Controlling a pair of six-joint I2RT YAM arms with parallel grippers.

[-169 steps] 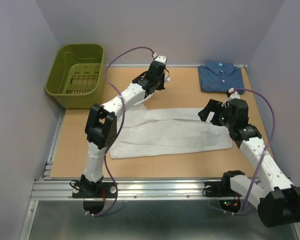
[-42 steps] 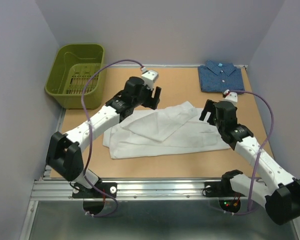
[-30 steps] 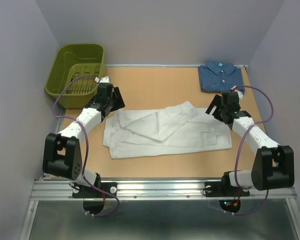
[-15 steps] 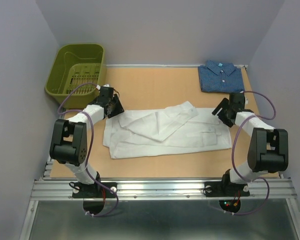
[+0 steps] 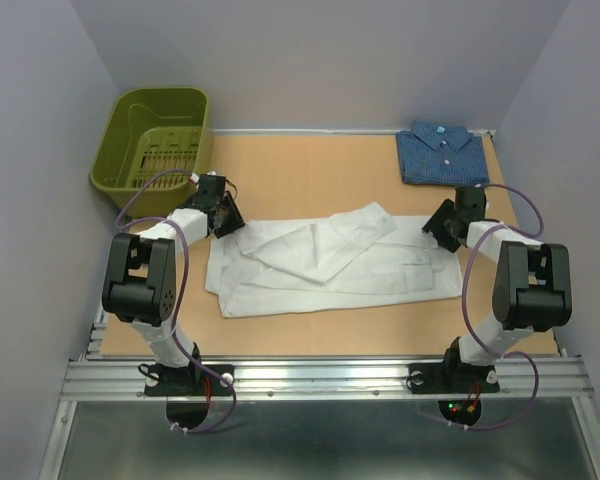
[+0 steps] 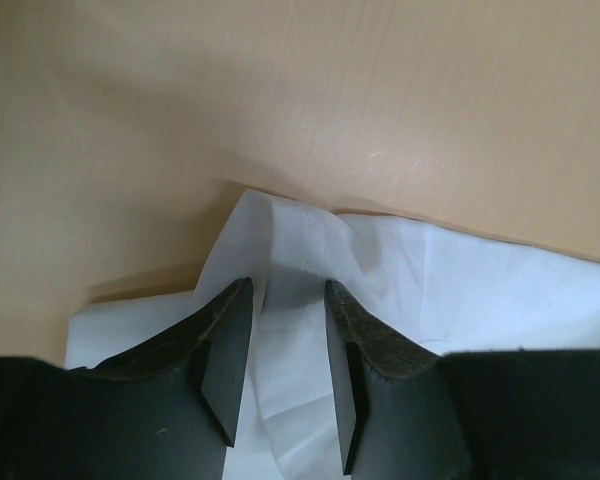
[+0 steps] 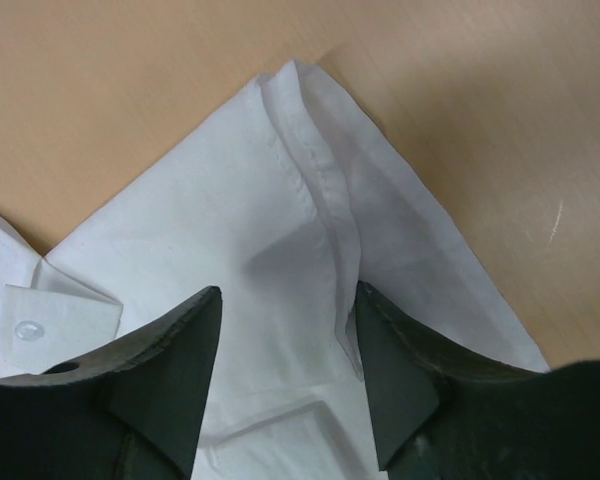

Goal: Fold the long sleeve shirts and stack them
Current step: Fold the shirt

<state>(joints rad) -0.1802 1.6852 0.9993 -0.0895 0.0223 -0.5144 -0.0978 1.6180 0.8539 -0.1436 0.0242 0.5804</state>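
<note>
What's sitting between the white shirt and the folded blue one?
Only the right gripper: the top view shows it over the bare table between the white shirt and the blue shirt.

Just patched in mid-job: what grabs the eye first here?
A white shirt lies half-folded across the table, the left gripper and right gripper straddling its end corners, jaws apart. A folded dark blue shirt sits at the far right corner, a green basket at the far left.

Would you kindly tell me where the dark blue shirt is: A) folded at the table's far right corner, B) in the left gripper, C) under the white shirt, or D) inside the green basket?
A: the blue shirt lies folded at the far right corner, apart from the white shirt and the green basket.
</note>
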